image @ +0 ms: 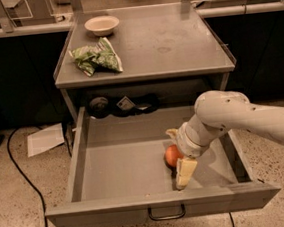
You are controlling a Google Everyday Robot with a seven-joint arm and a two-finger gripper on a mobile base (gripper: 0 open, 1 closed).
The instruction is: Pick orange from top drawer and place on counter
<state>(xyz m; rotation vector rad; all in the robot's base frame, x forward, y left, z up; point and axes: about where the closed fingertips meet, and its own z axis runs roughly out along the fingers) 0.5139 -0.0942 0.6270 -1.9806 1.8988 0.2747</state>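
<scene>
The orange (171, 156) lies on the floor of the open top drawer (116, 163), right of its middle and near the front panel. My gripper (176, 158) reaches into the drawer from the right, open. One pale finger (186, 172) is in front of the orange and the other (172, 132) is behind it, so the orange sits between them. I cannot tell if either finger touches it. The counter (165, 43) is the grey cabinet top above the drawer.
A beige bowl (102, 25) and a green-and-white snack bag (96, 58) lie on the counter's left part. Dark items (126, 105) sit at the back, behind the drawer under the counter. The drawer's dark loop handle (167, 214) faces me. A cable and paper lie on the floor at left.
</scene>
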